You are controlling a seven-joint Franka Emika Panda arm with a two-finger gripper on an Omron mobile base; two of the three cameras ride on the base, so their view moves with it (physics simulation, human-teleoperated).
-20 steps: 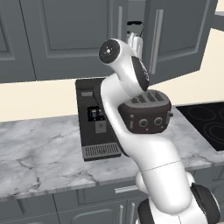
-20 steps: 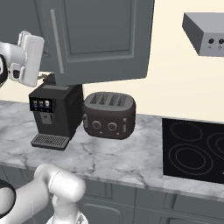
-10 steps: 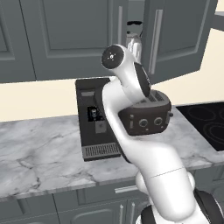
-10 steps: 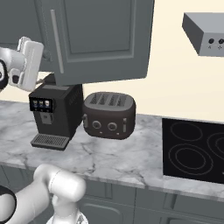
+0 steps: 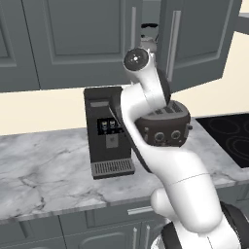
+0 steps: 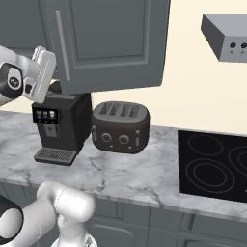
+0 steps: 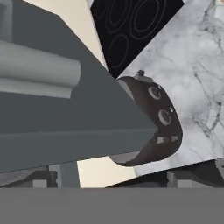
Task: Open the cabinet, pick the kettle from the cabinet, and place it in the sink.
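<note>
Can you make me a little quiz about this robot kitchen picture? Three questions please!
1. True or false: the right door of the cabinet is swung open.
2. What sits on the shelf inside? A) kettle B) cup C) pan
3. Fill in: between the coffee machine and the stovetop stands the ____.

Key: 1 true. 2 A. 3 toaster.

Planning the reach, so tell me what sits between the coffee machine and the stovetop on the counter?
The dark brown toaster stands between the coffee machine and the black stovetop on the marble counter, clearest in the right base view.
</note>
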